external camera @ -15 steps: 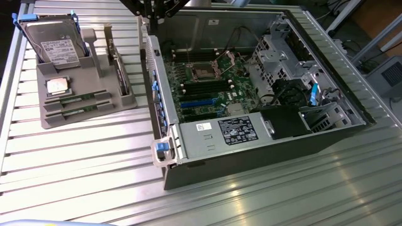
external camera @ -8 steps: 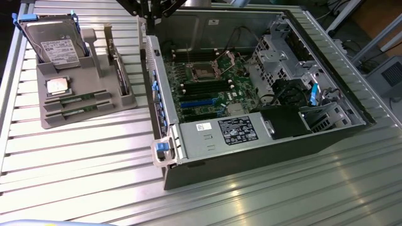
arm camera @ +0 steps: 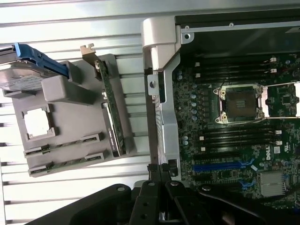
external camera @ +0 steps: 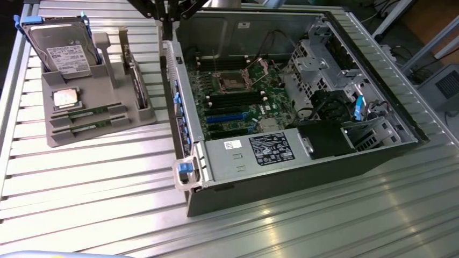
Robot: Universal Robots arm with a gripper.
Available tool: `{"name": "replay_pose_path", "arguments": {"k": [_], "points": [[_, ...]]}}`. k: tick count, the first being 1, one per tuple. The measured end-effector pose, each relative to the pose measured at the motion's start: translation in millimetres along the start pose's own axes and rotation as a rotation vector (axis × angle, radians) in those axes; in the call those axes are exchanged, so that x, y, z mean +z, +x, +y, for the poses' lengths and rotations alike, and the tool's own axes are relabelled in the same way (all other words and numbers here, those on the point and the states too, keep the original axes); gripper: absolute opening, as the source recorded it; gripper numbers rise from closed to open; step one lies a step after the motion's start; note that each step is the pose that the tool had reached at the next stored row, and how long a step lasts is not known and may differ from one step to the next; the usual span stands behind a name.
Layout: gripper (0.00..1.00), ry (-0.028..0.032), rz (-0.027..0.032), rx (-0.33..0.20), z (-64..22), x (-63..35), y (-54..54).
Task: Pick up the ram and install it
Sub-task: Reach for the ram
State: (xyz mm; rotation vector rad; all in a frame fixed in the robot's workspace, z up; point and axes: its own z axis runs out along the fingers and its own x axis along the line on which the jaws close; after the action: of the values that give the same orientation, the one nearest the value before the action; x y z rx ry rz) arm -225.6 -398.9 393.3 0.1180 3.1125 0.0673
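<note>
In the exterior view the hand (external camera: 170, 17) hangs high over the near wall of the open computer case (external camera: 287, 177). Its fingers are together and empty, so nothing has been lifted yet. The ram (external camera: 92, 113) stands on its long edge in a groove of the grey holder (external camera: 64, 137), well apart from the hand, off toward the exterior view's left of it and lower down on the bench (external camera: 86, 188). A second stick (external camera: 93, 128) stands in the next groove, one step further from the hand. The grooves probably keep each stick square and at a known spot so that it can be gripped by its long edges. In the same holder the hard drive (external camera: 68, 48) stands propped upright and the CPU chip (external camera: 66, 98) sits in its own pocket, both further from the hand than the ram. In the wrist view the hand (arm camera: 161, 187) sits over the metal edge of the case (arm camera: 161, 56), fingers closed on nothing. The ram (arm camera: 61, 146) and the second stick (arm camera: 65, 165) stand side by side in the holder (arm camera: 61, 89), out to the side of the hand away from the case. An expansion card (arm camera: 110, 98) stands on edge between them and the hand. On the hand's other side lie the long black memory slots (arm camera: 234, 138), bare beside the open CPU socket (arm camera: 239, 103). The case lies on its side, so these slots face up toward the hand.
</note>
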Motion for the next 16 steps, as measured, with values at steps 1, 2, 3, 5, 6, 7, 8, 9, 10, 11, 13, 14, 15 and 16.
{"name": "replay_pose_path", "arguments": {"k": [1,2,3,5,6,7,8,9,10,11,13,14,15,16], "points": [[0.11,0.0,0.0,0.0,-0.1,0.0,0.7],[0.11,-0.0001,0.0,0.0,-0.1,0.0,1.4],[0.11,0.0001,0.0,0.0,-0.2,-0.1,2.3],[0.11,0.0,0.0,0.0,-0.3,-0.1,4.0],[0.11,0.0,0.0,0.0,-0.4,-0.1,4.9],[0.11,0.0001,0.0,0.0,-0.5,-0.2,6.1],[0.11,0.0001,0.0,0.0,-0.5,-0.2,7.1],[0.11,0.0001,0.0,0.0,-0.6,-0.2,8.2],[0.11,0.0001,0.0,0.0,-0.7,-0.3,8.9],[0.11,0.0001,0.0,0.0,-0.8,-0.3,10.1],[0.11,0.0001,0.0,0.0,-0.9,-0.3,11.7],[0.11,0.0001,0.0,0.0,-0.9,-0.3,12.4],[0.11,0.0002,0.0,0.0,-1.0,-0.4,13.0],[0.11,0.0001,0.0,0.0,-1.1,-0.4,13.9]]}}
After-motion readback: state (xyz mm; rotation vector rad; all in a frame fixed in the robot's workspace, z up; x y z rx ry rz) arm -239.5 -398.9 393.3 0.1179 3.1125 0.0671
